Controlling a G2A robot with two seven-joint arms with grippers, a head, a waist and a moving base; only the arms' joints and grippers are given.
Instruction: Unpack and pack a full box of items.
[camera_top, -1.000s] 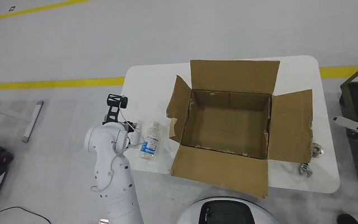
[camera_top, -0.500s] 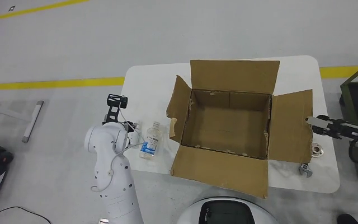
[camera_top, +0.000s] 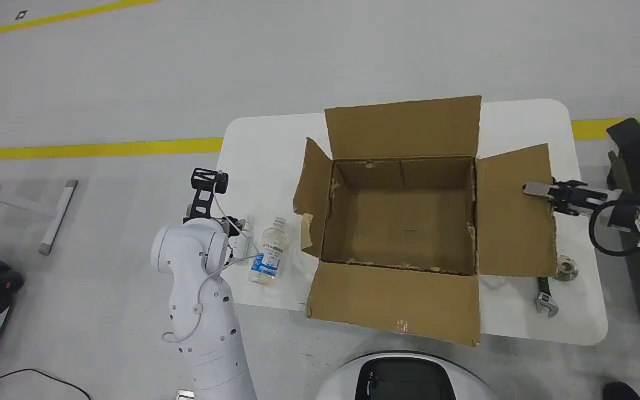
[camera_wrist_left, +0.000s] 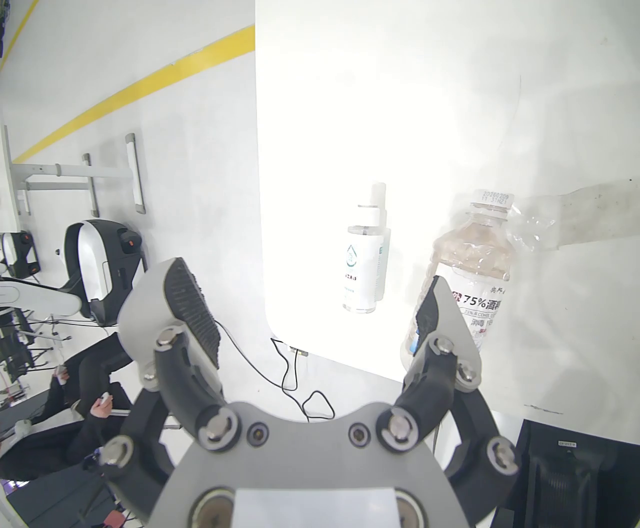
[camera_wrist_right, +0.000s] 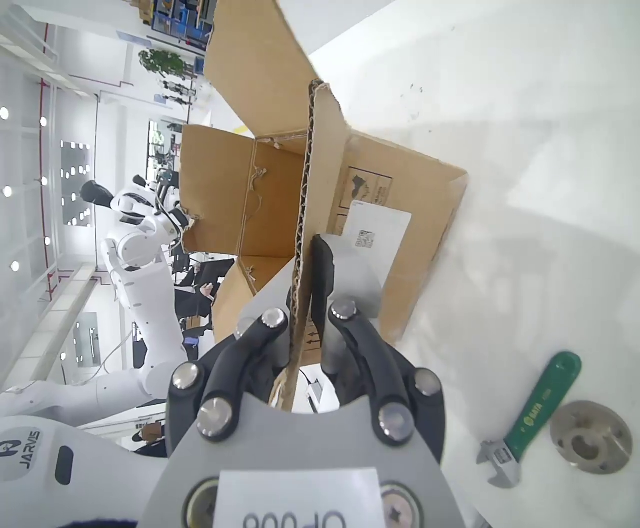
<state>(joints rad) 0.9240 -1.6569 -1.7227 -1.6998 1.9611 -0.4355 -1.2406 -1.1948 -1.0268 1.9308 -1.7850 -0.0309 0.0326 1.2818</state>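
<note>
Across the top view, the cardboard box (camera_top: 400, 230) is sitting open on the counter (camera_top: 260, 140) with nothing showing inside, and the right gripper (camera_top: 548, 190) is meeting the outer edge of its right flap (camera_top: 515, 215). A clear bottle (camera_top: 268, 250) is lying just beside the box's left side, while a wrench (camera_top: 546, 298) and a metal flange (camera_top: 567, 268) are resting near the right flap. From the left wrist view, the left gripper (camera_wrist_left: 306, 280) is hovering with its jaws spread wide, holding nothing and facing the clear bottle and a small spray bottle (camera_wrist_left: 364, 260) lying near it. From the right wrist view, the right gripper is pinching the flap's corrugated edge. Such board is probably handling light and stiff yet creasing easily, so the flap's mid-edge seems the soundest hold. The smooth, round bottle is likely calling for a grip across its labelled body.
</note>
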